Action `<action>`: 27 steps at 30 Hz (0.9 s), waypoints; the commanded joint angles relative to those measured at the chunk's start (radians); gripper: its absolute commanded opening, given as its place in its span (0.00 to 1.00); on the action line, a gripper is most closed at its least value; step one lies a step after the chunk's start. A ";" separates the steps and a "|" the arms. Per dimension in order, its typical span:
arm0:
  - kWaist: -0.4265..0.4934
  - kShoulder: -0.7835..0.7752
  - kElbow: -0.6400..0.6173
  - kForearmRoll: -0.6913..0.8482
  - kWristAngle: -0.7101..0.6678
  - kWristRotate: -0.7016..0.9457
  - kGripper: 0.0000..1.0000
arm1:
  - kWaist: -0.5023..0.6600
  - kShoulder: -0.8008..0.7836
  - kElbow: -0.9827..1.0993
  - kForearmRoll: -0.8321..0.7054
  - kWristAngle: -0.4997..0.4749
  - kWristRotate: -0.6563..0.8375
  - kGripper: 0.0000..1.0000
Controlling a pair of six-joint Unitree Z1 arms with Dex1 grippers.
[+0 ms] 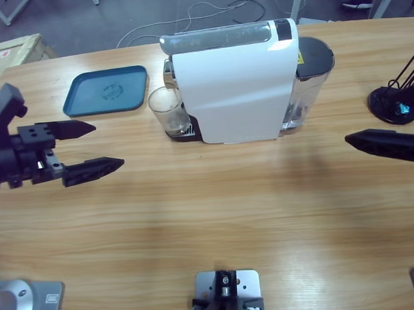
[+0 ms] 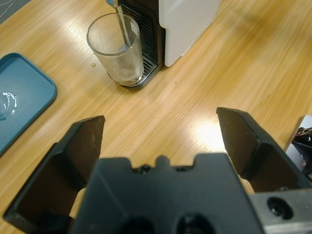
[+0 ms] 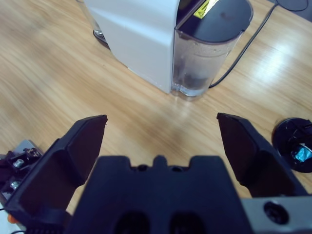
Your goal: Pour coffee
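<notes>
From above I see the glass (image 1: 167, 110) under the white coffee machine (image 1: 235, 85), beside the blue tray (image 1: 106, 91). My left gripper (image 2: 161, 129) gapes wide, empty, facing the glass; no coffee visible. My right gripper (image 3: 162, 127) gapes wide, facing the water tank (image 3: 202, 53).

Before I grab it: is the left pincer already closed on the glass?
No. The left pincer is open and empty, short of the glass standing under the machine's spout.

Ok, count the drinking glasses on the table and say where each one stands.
1. A clear glass tumbler stands on the drip tray under the spout of the white coffee machine, right of the blue tray. None other shows.
</notes>
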 commanded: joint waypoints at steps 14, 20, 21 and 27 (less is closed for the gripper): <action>-0.008 0.012 0.028 0.010 0.006 -0.011 0.99 | 0.008 -0.049 0.067 -0.029 0.018 -0.013 1.00; -0.008 0.018 0.024 0.009 0.009 -0.010 0.99 | 0.008 -0.062 0.074 -0.031 0.020 -0.012 1.00; -0.008 0.019 0.024 0.009 0.010 -0.010 0.99 | 0.009 -0.065 0.074 -0.031 0.020 -0.013 1.00; -0.008 0.030 0.024 0.006 0.013 -0.010 0.99 | 0.008 -0.097 0.075 -0.014 0.020 -0.012 1.00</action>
